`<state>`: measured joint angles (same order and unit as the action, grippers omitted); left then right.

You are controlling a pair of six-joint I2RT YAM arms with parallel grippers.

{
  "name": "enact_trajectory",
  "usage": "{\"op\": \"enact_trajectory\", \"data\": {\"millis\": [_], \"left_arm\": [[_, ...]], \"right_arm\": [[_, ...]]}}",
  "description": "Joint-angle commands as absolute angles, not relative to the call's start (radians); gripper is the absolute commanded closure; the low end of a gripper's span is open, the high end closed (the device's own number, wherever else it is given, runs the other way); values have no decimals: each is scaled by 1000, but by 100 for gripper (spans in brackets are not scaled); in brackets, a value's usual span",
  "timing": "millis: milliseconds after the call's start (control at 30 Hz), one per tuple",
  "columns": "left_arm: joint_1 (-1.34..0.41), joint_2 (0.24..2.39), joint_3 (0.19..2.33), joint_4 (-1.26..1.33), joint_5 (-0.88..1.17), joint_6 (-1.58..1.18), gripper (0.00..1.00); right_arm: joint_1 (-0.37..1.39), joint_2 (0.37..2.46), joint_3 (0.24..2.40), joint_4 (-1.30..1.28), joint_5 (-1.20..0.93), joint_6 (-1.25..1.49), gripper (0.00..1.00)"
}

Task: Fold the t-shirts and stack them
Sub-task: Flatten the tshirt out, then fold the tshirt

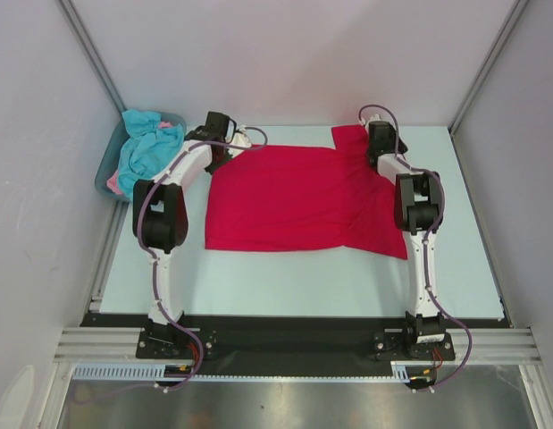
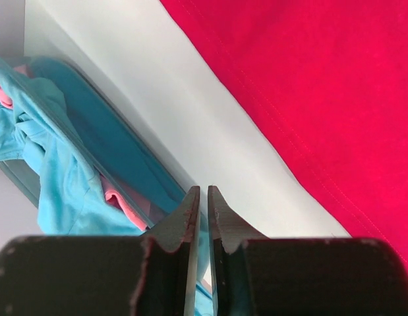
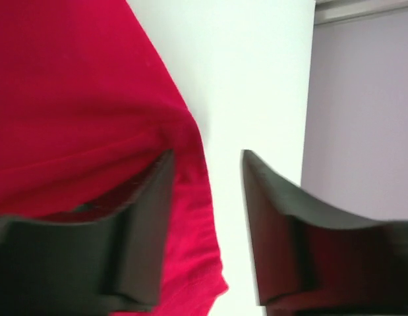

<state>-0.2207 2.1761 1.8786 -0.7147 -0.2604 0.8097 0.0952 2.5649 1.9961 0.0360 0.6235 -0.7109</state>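
A crimson red t-shirt (image 1: 294, 197) lies spread flat in the middle of the table. My left gripper (image 1: 224, 128) is at its far left corner, off the cloth; in the left wrist view the gripper (image 2: 204, 191) is shut and empty, with the red shirt (image 2: 322, 85) to its right. My right gripper (image 1: 379, 134) is at the shirt's far right corner; in the right wrist view the gripper (image 3: 207, 158) is open, the red cloth edge (image 3: 197, 217) lying between the fingers. Turquoise (image 1: 149, 143) and pink (image 1: 113, 185) shirts sit bunched in the tub.
A grey-blue plastic tub (image 1: 104, 170) stands at the far left of the table, also in the left wrist view (image 2: 124, 158). Grey walls close in the back and sides. A metal frame rail (image 1: 294, 344) runs along the near edge.
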Motion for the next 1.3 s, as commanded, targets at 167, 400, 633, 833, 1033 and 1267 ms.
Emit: {"op": "enact_trajectory", "data": {"millis": [167,400,633,833,1033,1267], "left_arm": [[-238,2059,1819,-646,-259,772,86],[-253,2005,1724,-637,-175,765,83],[-285,1930,1560,-670,-45,859,71],[-295,1878,1476,-761,44,943,69],[-301,1861,1465,-802,74,971,68],[-314,1871,1465,-811,63,976,68]], "right_arm": [[138,2188,2005,-260,511,-491,32],[108,1991,1822,-629,155,-437,29],[8,1895,1532,-807,-17,-422,33],[-29,1758,1341,-822,37,-489,33],[-37,1695,1279,-905,21,-545,33],[-69,1678,1232,-951,12,-571,32]]}}
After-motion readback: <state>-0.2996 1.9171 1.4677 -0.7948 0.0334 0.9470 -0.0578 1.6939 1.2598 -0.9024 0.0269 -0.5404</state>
